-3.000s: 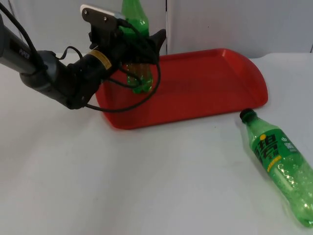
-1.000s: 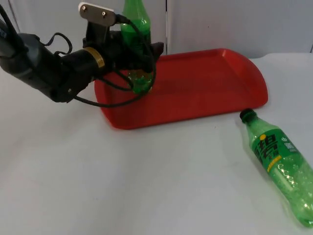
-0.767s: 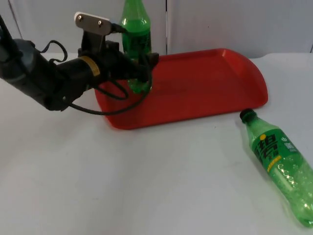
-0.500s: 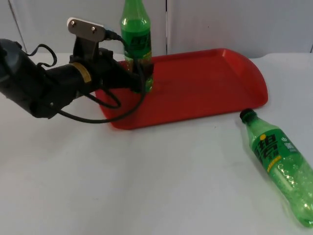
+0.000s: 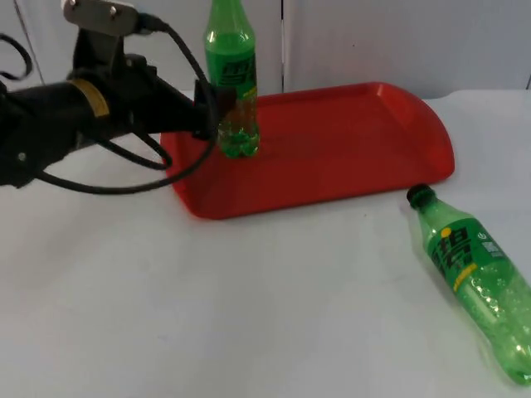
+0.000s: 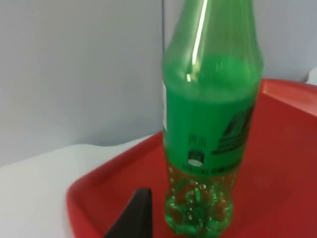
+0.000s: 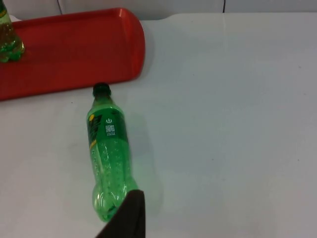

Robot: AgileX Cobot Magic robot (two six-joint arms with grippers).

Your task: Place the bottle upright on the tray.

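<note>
A green bottle [image 5: 232, 83] stands upright on the left end of the red tray [image 5: 357, 157]; in the left wrist view this bottle [image 6: 210, 124] stands on the tray floor [image 6: 292, 163] a little ahead of a black fingertip [image 6: 132, 215]. My left gripper [image 5: 209, 109] is open just left of the bottle and does not touch it. A second green bottle [image 5: 474, 290] with a black cap lies on its side on the table, right of the tray. The right wrist view looks down on that lying bottle [image 7: 109, 158] just past a black fingertip [image 7: 126, 218], with the tray [image 7: 74, 49] beyond.
The grey partition wall [image 5: 398, 33] rises right behind the tray. White table top [image 5: 249, 315] stretches in front of the tray and to the left of the lying bottle.
My left gripper has let go of the upright bottle and drawn back to the left. The bottle stays standing. The lying bottle has not moved.
</note>
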